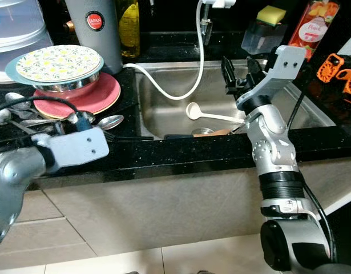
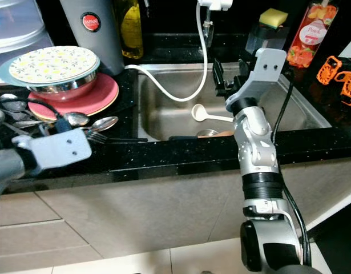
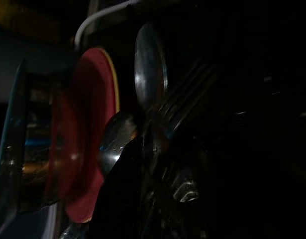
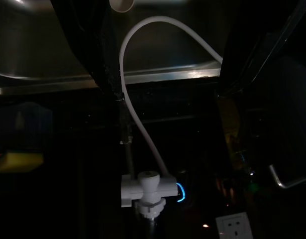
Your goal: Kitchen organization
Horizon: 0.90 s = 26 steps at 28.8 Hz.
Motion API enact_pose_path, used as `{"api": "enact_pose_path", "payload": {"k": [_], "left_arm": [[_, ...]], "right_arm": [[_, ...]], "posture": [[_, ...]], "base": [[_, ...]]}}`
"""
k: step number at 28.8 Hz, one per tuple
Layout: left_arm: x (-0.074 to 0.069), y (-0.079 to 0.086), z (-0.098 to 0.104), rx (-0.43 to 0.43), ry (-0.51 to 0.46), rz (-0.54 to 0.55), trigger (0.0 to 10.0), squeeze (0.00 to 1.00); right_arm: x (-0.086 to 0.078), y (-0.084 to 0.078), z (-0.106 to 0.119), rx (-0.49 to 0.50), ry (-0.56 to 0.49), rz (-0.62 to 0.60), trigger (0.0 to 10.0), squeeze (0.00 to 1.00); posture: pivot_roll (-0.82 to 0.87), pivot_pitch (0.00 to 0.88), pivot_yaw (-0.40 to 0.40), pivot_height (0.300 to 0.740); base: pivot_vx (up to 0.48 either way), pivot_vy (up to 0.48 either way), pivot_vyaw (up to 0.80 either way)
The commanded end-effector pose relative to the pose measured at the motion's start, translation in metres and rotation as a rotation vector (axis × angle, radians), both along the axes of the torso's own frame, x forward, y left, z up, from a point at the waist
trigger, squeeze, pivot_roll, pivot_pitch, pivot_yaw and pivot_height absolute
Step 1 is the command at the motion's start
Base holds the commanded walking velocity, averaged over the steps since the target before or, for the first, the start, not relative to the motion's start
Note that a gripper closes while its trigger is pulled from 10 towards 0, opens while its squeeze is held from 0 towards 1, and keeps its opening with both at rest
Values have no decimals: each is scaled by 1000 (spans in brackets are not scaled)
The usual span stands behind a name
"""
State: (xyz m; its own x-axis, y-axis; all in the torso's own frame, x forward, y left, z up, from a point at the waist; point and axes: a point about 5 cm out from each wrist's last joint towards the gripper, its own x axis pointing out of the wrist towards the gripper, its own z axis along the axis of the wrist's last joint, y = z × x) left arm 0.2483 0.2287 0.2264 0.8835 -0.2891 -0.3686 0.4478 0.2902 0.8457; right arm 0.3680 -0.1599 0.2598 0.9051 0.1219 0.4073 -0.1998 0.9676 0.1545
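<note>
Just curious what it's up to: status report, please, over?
Right gripper above the sink, jaws open, empty. Left gripper down at the spoons by the red plate. White ladle lies in the sink. White hose loops across the basin.

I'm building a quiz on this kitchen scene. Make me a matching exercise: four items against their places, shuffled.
Items:
1. white ladle
2. floral plate
3. yellow sponge
4. spoons

Places:
A. on the metal bowl
B. in the sink
C. on the black counter, beside the red plate
D. on a clear container behind the sink

Pairs: 1-B, 2-A, 3-D, 4-C
</note>
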Motion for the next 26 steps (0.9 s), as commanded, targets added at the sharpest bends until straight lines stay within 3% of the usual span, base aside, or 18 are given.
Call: {"api": "enact_pose_path", "payload": {"k": [1, 4, 12, 14, 21, 26], "left_arm": [[-8, 1, -6, -57, 37, 32, 10000, 0], [-15, 8, -4, -48, 17, 89, 10000, 0], [-37, 22, 18, 93, -95, 140, 10000, 0], [-44, 23, 25, 82, -112, 158, 10000, 0], [-61, 37, 16, 86, 9, 242, 10000, 0], [-63, 55, 3, 103, 42, 326, 10000, 0]], "right_arm": [[-1, -1, 1, -1, -1, 1, 10000, 0], [0, 0, 1, -3, 4, 12, 10000, 0], [6, 17, 1, -9, 11, 72, 10000, 0], [7, 19, 0, -8, 15, 82, 10000, 0], [8, 23, -3, -10, 24, 101, 10000, 0], [10, 25, -3, -11, 26, 108, 10000, 0]], "posture": [[180, 19, -46, 740], [192, 22, -58, 740], [237, 31, -81, 740], [242, 32, -83, 740], [259, 31, -89, 740], [265, 28, -103, 740]], "base": [[0, 0, 0], [0, 0, 0], [0, 0, 0], [0, 0, 0], [0, 0, 0], [0, 0, 0]]}}
